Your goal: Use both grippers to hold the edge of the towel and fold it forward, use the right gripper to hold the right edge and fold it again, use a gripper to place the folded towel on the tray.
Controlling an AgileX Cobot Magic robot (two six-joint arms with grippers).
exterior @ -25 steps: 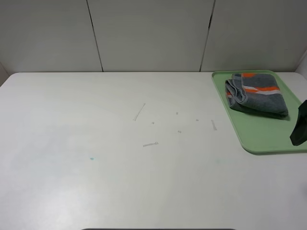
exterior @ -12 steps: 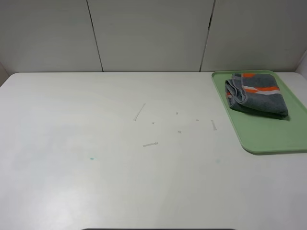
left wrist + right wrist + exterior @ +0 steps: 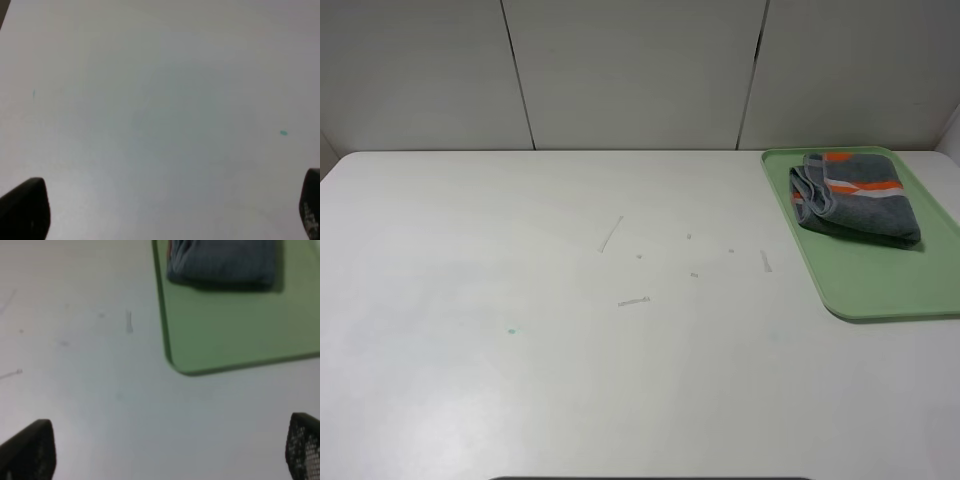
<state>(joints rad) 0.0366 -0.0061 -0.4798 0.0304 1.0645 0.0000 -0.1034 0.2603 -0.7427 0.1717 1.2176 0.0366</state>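
- The folded grey towel with orange and white stripes is seen lying on the far part of the pale green tray.
- The tray is set at the right edge of the white counter.
- The left gripper is held spread wide above bare counter, nothing pinched.
- The right gripper is likewise spread wide and empty, held over the counter just beside the tray's near corner.

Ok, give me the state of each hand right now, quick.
Left hand: open, holding nothing, over the bare table.
Right hand: open, holding nothing; the folded towel lies on the tray.
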